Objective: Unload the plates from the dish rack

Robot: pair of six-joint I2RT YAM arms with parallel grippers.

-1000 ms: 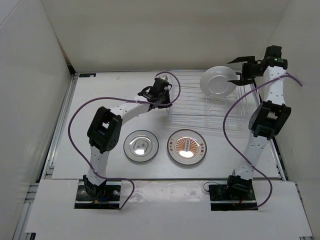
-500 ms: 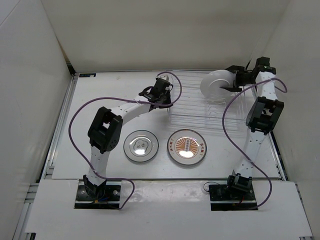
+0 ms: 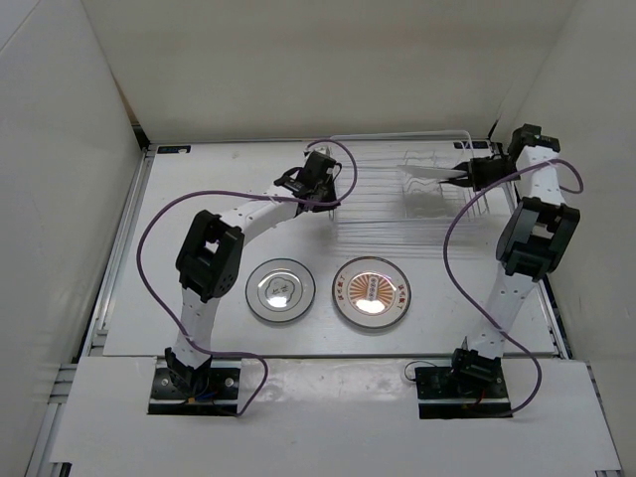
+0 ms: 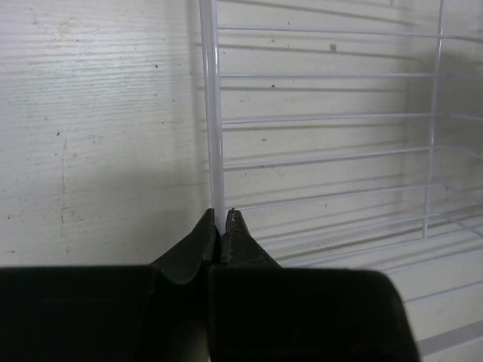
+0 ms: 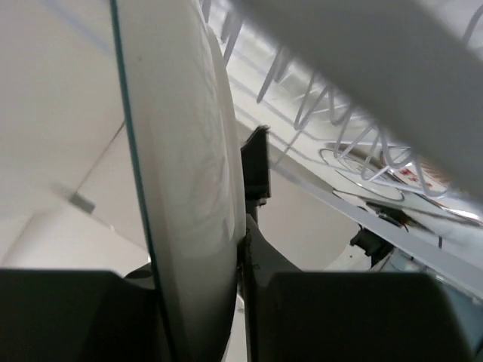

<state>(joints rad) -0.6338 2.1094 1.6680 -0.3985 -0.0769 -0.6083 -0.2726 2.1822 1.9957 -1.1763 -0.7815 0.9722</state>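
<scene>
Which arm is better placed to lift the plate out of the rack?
Right: the right claw grips the white plate in the dish rack; the left claw pinches the rack's edge wire, away from it.

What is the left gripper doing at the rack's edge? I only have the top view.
Observer: In its wrist view, the left gripper is shut on the dish rack. Its tips pinch the outer side wire.
Operator: And the right one? From above it's just a dark blob at the plate in the rack.
Observer: In the right wrist view, the white plate stands edge-on inside the right gripper. One finger presses flat against the plate's face. The other finger is on the plate's other side.
</scene>
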